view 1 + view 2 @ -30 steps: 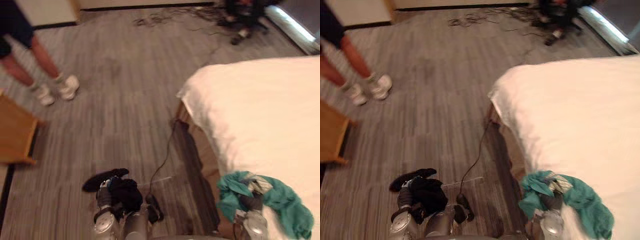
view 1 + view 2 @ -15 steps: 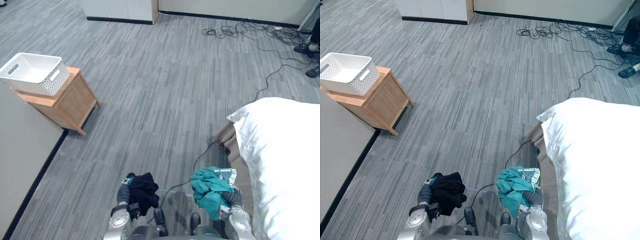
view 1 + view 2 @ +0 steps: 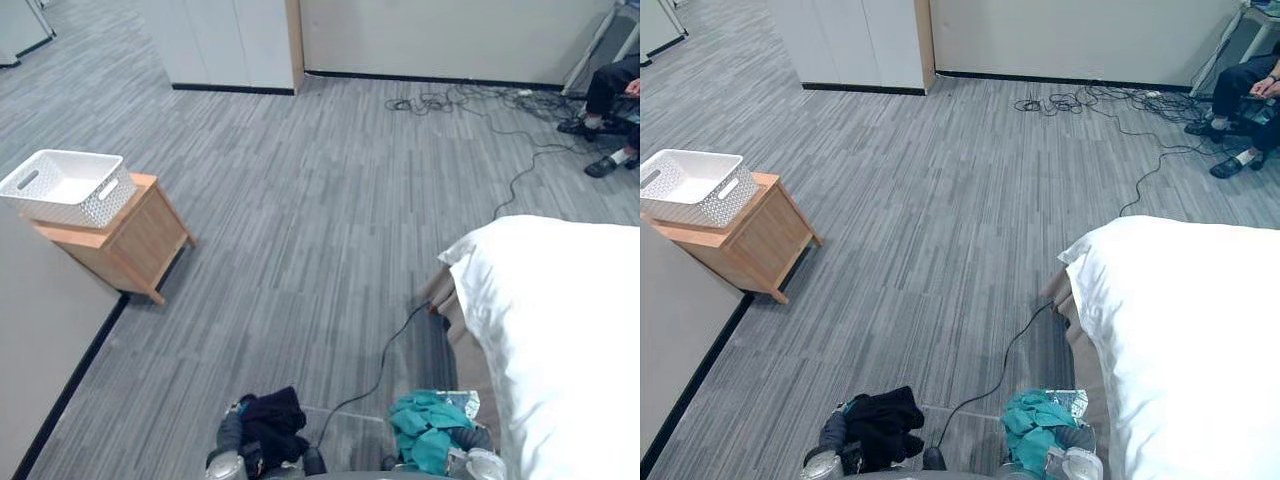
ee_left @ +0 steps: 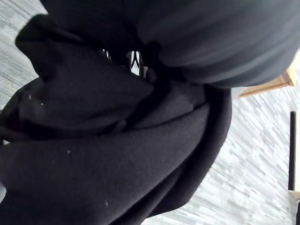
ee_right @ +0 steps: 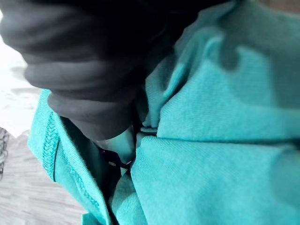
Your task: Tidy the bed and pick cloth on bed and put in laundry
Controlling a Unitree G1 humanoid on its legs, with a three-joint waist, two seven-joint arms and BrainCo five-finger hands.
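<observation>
Grey carpet is stretching away from the bed (image 3: 560, 330) in the left eye view, and well apart from the bed a white basket (image 3: 65, 187) is sitting on a wooden stand (image 3: 125, 240). It is probably the laundry target. Just beside the bed's near corner, the right hand (image 3: 480, 442) is carrying a teal cloth (image 3: 430, 430). Farther from the bed, the left hand (image 3: 232, 438) is carrying a black cloth (image 3: 270, 425). Both are hanging over the floor, off the mattress, so the robot seems to be hauling them toward the basket.

Up close, the left wrist view is showing black fabric draping over the hand (fingers buried, so I cannot tell their state). The right wrist view is showing teal folds doing the same, with the fingers again impossible to read.

Compared with a second ago, the camera is now pointing away from the bed. The basket is coming into sight, and the teal cloth is no longer lying against the mattress.
</observation>
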